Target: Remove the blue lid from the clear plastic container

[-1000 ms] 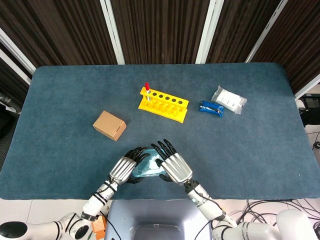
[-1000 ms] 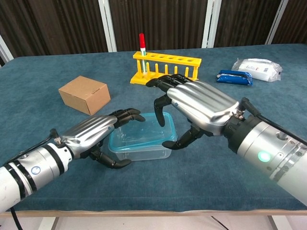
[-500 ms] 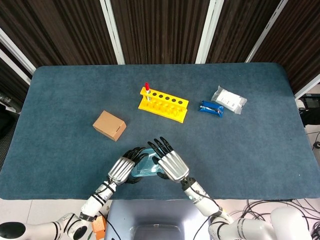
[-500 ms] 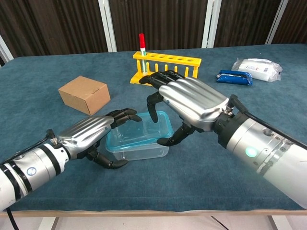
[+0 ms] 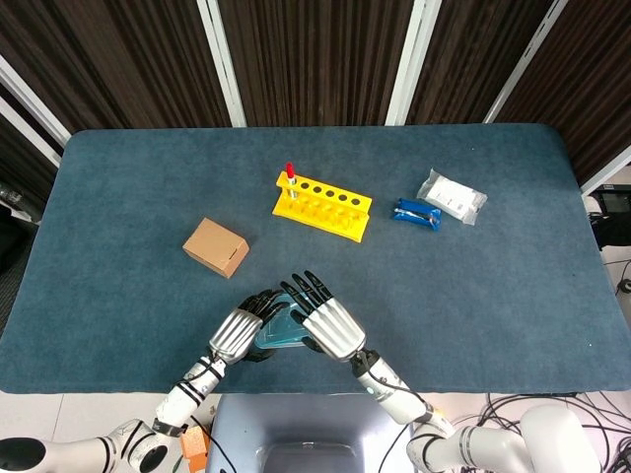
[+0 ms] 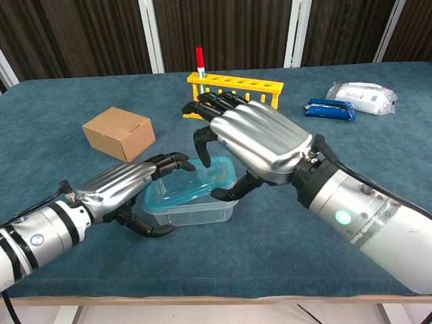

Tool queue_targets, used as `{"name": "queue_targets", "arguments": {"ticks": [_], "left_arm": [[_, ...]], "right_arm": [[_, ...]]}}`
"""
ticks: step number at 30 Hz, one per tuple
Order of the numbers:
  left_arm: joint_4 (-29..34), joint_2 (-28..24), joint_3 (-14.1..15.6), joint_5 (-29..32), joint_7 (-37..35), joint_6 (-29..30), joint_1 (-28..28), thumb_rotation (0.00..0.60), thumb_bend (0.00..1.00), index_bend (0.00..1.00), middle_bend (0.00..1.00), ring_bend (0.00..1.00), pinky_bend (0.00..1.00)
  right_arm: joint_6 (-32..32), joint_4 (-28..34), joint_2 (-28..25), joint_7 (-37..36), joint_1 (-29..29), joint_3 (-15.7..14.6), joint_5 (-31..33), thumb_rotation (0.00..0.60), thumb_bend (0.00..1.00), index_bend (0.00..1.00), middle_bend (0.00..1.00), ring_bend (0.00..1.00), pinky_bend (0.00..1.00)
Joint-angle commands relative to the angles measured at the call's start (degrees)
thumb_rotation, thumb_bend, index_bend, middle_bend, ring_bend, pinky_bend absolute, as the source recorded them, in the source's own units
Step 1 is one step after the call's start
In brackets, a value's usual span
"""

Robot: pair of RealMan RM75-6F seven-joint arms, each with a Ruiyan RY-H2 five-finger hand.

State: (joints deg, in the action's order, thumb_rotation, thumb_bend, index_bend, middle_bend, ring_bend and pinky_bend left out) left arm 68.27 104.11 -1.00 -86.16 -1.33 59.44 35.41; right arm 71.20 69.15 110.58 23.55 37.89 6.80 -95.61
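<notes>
Your right hand (image 6: 253,145) pinches blue lid (image 6: 196,182), right edge tilted up | left hand (image 6: 128,185) grips clear container (image 6: 192,212) at table's 6 o'clock | head view: hands hide most of both

A robotics lab or test room is being shown. A table (image 5: 118,177) covered in dark blue felt is being used as the work surface, and it is being backed by dark slatted wall panels (image 5: 315,49) divided by white strips. A yellow test-tube rack (image 5: 323,205) holding one red-capped tube (image 5: 290,173) is being displayed on it. Bundled cables (image 5: 513,409) are being left loose on the pale floor at the lower right.
</notes>
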Motion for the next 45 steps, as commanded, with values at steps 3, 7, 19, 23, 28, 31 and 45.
{"name": "queue_targets", "arguments": {"ticks": [3, 7, 19, 23, 28, 31, 45], "left_arm": [[0.0, -0.2, 0.2, -0.2, -0.3, 0.2, -0.2, 0.600, 0.33, 0.56, 0.30, 0.16, 0.22], [-0.4, -0.1, 0.2, -0.3, -0.7, 0.3, -0.2, 0.600, 0.33, 0.55, 0.30, 0.16, 0.22], [-0.2, -0.7, 0.2, -0.8, -1.4, 0.9, -0.2, 0.600, 0.33, 0.55, 0.31, 0.17, 0.23], [-0.2, -0.8, 0.3, -0.9, -1.3, 1.0, -0.3, 0.600, 0.33, 0.55, 0.31, 0.17, 0.23], [0.0, -1.0, 0.3, -1.2, -1.8, 1.4, -0.3, 0.600, 0.33, 0.53, 0.31, 0.17, 0.22], [-0.3, -0.9, 0.5, -1.9, -2.5, 2.2, -0.4, 0.600, 0.34, 0.37, 0.26, 0.16, 0.19], [-2.2, 0.3, 0.3, -6.0, -9.0, 9.5, -1.4, 0.600, 0.35, 0.00, 0.00, 0.00, 0.10]], "right_arm": [[1.2, -4.5, 1.6, -2.7, 0.7, -0.2, -0.9, 0.600, 0.28, 0.57, 0.11, 0.00, 0.11], [0.8, -8.3, 3.6, -4.0, 1.2, -0.8, -1.0, 0.600, 0.28, 0.58, 0.11, 0.00, 0.12], [2.3, -13.9, 7.5, -5.7, 2.6, -1.2, -2.2, 0.600, 0.40, 0.63, 0.14, 0.02, 0.14], [2.9, -14.5, 8.1, -6.4, 2.7, -1.9, -2.8, 0.600, 0.43, 0.70, 0.18, 0.04, 0.15], [4.0, -14.8, 8.1, -6.1, 2.7, -2.4, -3.6, 0.600, 0.51, 0.78, 0.20, 0.07, 0.16], [4.6, -14.1, 7.7, -6.2, 2.7, -2.2, -3.6, 0.600, 0.53, 0.80, 0.20, 0.07, 0.17], [8.2, -7.6, 3.4, -4.0, 2.5, -2.5, -6.2, 0.600, 0.55, 0.81, 0.22, 0.09, 0.19]]}}
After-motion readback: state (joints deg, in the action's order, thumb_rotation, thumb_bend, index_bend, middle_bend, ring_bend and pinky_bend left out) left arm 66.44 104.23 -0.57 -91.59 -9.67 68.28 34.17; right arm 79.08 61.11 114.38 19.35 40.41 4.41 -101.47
